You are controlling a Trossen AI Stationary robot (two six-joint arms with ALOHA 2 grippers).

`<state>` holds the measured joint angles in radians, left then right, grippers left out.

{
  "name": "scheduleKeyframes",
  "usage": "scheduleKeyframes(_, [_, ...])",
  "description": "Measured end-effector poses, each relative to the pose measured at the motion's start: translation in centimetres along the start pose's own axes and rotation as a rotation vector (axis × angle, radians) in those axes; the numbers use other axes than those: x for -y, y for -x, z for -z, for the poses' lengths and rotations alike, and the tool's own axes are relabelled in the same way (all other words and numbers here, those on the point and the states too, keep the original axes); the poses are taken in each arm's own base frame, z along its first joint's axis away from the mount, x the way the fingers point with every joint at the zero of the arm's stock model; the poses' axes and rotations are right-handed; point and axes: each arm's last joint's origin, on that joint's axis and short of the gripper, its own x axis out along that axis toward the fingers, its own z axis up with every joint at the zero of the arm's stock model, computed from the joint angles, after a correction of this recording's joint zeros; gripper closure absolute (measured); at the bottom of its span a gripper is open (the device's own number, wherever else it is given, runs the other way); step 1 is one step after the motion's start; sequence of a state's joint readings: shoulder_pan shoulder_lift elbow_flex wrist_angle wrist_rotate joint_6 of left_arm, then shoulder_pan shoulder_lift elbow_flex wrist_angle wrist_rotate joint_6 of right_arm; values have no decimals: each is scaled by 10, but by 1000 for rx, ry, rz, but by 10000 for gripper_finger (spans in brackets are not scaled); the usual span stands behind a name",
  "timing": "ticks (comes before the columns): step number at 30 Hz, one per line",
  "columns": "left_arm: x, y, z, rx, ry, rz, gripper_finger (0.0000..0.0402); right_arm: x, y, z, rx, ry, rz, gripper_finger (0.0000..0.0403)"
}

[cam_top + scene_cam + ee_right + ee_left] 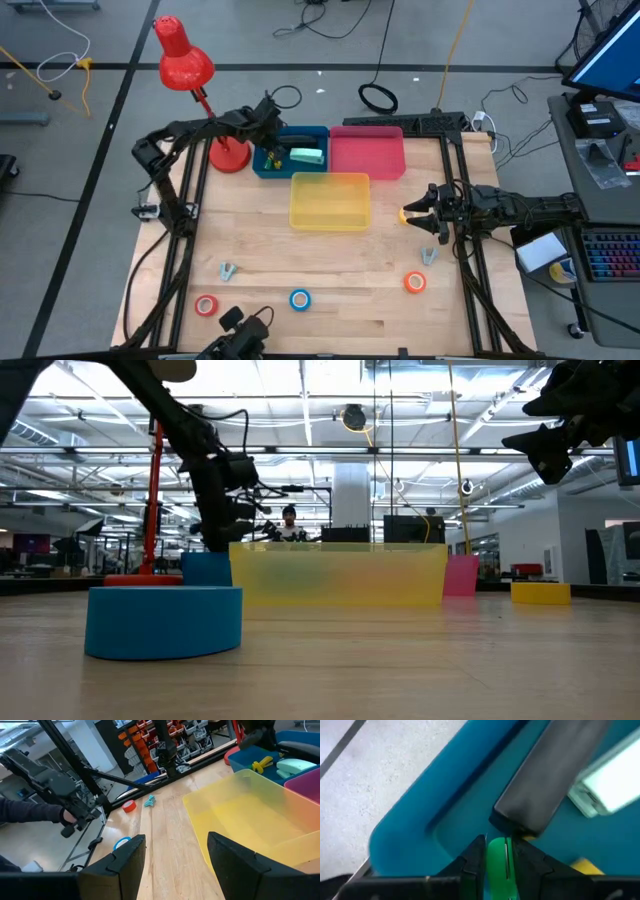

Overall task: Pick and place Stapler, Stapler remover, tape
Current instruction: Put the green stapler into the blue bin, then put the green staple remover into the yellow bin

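1. High view. My left gripper (272, 142) hangs over the blue bin (322, 135), which already holds a pale green stapler (308, 155) and some small yellow pieces. The pink bin (367, 155) and yellow bin (330, 202) look empty. My right gripper (422, 216) sits at the table's right edge, just beside the yellow tape (404, 214). The red tape (206, 305), blue tape (300, 298), orange tape (415, 282) and two staple removers (228, 270) (430, 255) lie loose on the wood.

2. Low view. The blue tape (165, 622) and yellow tape (540, 592) rest on the table. My right gripper (552, 452) is raised well above them.

3. Left wrist view. My left gripper (496, 845) is clamped on a narrow green item (496, 865) that I cannot name with certainty. It hangs over the blue bin's floor (460, 810).

4. Right wrist view. My right gripper (175, 840) stands apart with nothing between its fingers.

5. Finding. The task is at an early stage. One delivery to the blue bin looks nearly complete, but all four tapes and both removers remain to be collected.
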<state>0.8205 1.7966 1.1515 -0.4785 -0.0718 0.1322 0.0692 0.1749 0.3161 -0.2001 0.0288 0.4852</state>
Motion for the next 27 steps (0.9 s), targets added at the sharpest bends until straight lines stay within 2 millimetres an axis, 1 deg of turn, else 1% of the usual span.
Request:
scheduleKeyframes(5, [1,-14,2,-29,2,-4,324,0,0,0,-2,-1,-2,195])
scheduleKeyframes(11, [1,-15,3,-37,-4,-27,318,0,0,0,-2,-1,-2,195])
scheduleKeyframes(14, [1,-15,3,-36,-4,-28,298,0,0,0,-2,-1,-3,195])
scheduleKeyframes(22, [0,-12,2,-28,-4,-30,221,0,0,0,-2,-1,-3,195])
scheduleKeyframes(24, [0,-6,1,-15,3,-31,208,0,0,0,-2,-1,-3,195])
scheduleKeyframes(27, [0,11,-1,13,41,-32,197,0,0,0,-2,-1,-3,195])
